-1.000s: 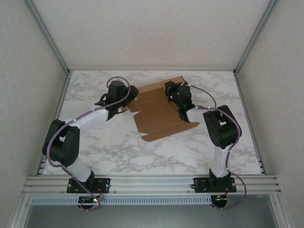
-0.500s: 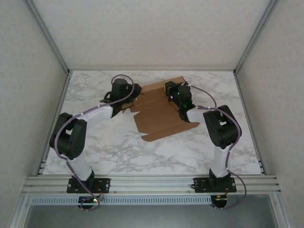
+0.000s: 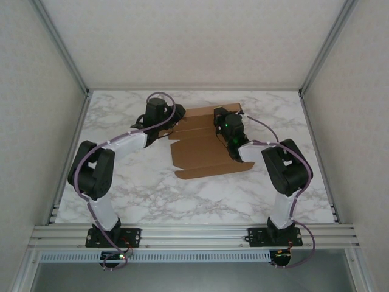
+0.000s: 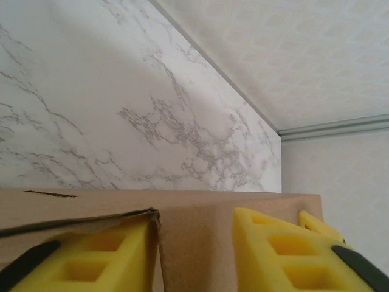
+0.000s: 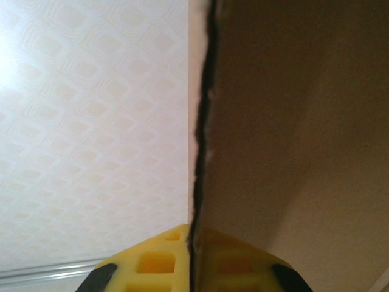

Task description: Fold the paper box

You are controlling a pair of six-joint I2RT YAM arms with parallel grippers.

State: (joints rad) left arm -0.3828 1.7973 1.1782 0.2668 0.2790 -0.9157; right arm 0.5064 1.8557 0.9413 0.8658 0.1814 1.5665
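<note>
Paper box [image 3: 203, 152] clamped at right-rear flap by right gripper [image 5: 193, 234]; left gripper [image 4: 194, 219] parted against left-rear flap.

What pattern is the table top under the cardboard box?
The table is white marble with grey veins, clearest in the left wrist view.

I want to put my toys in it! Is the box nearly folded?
Not nearly. Done: the paper box has creases, but lies mostly flat on the table. In hand: the right pincer pinches one edge, while the left pincer stands open at another flap. Left: raising the walls and closing it.
</note>
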